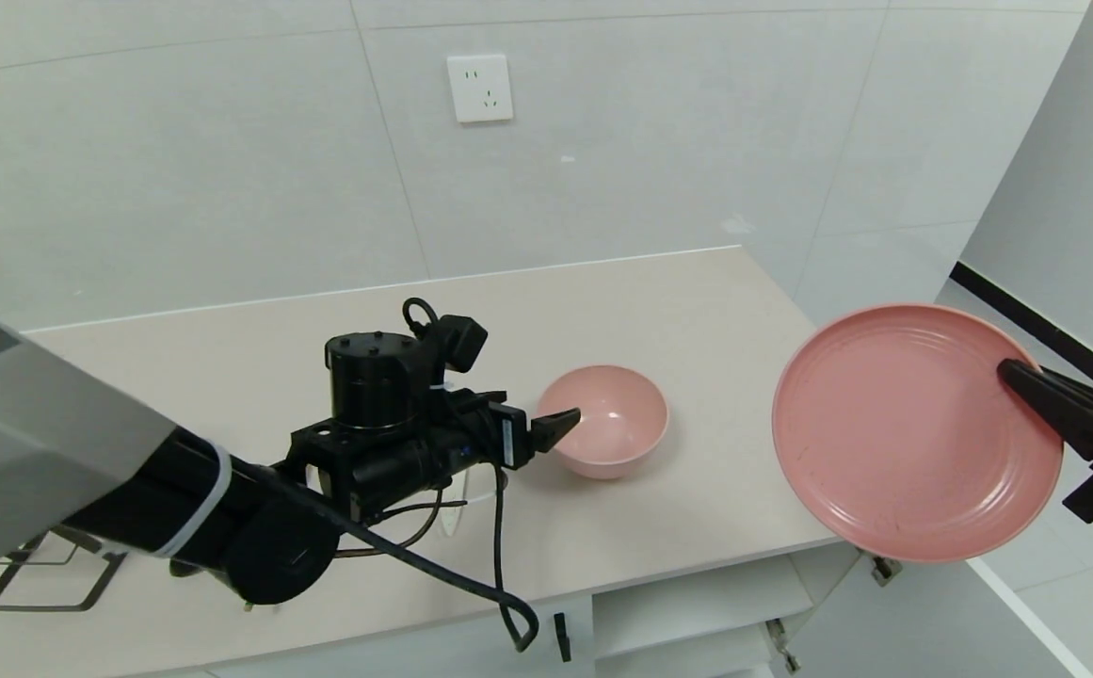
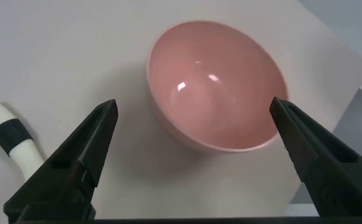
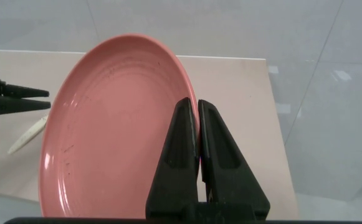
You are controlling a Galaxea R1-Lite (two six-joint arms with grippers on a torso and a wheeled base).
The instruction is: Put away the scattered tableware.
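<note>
Left tool (image 2: 193, 103) spread, bowl (image 2: 217, 81) just ahead; right tool (image 3: 194, 106) pinches plate (image 3: 112, 124) rim.

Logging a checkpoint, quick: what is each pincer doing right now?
Left pincer: open, empty, close to the pink bowl.
Right pincer: closed on the rim of the pink plate.

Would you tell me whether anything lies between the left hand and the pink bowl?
Nothing visible does. The open left hand faces the pink bowl across bare counter; a white handle lies off to one side.
</note>
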